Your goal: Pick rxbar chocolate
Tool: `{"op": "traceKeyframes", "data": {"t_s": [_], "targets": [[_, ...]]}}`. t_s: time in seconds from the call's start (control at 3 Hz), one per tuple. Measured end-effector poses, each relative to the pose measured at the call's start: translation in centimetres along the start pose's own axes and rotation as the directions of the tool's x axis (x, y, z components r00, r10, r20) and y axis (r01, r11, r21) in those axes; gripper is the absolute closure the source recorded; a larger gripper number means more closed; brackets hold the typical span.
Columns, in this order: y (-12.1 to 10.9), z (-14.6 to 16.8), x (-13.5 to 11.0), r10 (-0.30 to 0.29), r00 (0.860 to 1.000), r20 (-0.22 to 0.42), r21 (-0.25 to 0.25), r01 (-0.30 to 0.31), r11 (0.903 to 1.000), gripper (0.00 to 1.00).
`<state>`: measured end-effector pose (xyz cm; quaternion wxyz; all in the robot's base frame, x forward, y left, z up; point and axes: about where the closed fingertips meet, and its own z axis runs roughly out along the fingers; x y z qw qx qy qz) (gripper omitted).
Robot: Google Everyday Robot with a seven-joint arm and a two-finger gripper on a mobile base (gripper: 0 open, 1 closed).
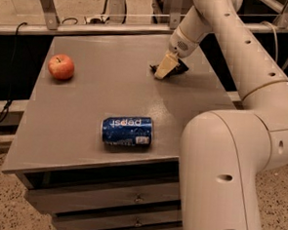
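Observation:
The rxbar chocolate is a small dark flat bar lying on the grey table, at its far right part. Most of it is hidden by my gripper; only dark edges show beside and behind the pale gripper tip. My gripper is down at the table surface right on the bar, with the arm reaching in from the upper right. I cannot see whether the bar is held.
A blue Pepsi can lies on its side near the table's front edge. A red apple sits at the far left. The robot's white arm and body fill the right side. Drawers are below the tabletop.

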<state>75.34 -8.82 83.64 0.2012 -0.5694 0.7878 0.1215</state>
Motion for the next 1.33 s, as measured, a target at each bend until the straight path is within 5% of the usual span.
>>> {"op": "traceKeyframes", "data": {"t_s": [0.33, 0.67, 1.0, 1.33], "targets": [[1.6, -4.1, -2.5, -0.092, 0.994, 0.056, 0.036, 0.090, 0.9953, 1.00], [4.9, -10.7, -5.8, -0.207, 0.959, 0.192, 0.092, 0.193, 0.9769, 1.00], [7.5, -14.0, -6.9, -0.236, 0.913, 0.334, 0.099, 0.215, 0.9715, 1.00], [8.2, -14.7, -7.0, -0.232, 0.897, 0.376, 0.090, 0.214, 0.9726, 1.00]]}}
